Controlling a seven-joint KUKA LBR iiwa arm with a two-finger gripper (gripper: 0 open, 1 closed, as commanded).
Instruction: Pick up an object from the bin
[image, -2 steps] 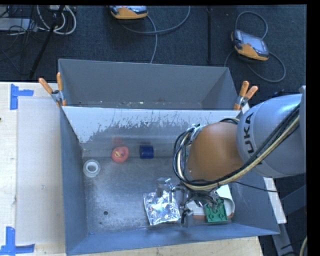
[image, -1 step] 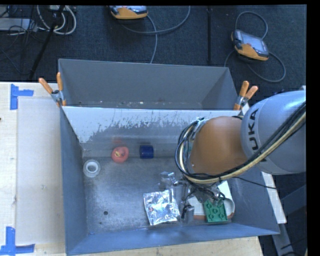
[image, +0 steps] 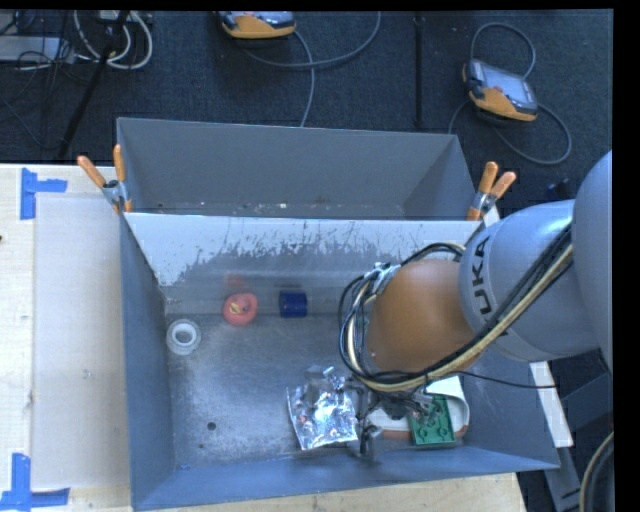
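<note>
Crumpled silver foil wrapper (image: 322, 415), shiny and creased; hand (image: 366, 440) just beside its right edge, grip state cannot be told.

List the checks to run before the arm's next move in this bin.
1. The gripper is down inside the bin, near its front wall: ok.
2. A crumpled silver foil packet lies right beside it: ok.
3. A green flat piece crowds its other side: not ok.
4. Something held: cannot tell, the orange cover hides it.
5. The red piece, blue block and clear ring lie well apart: ok.
</note>
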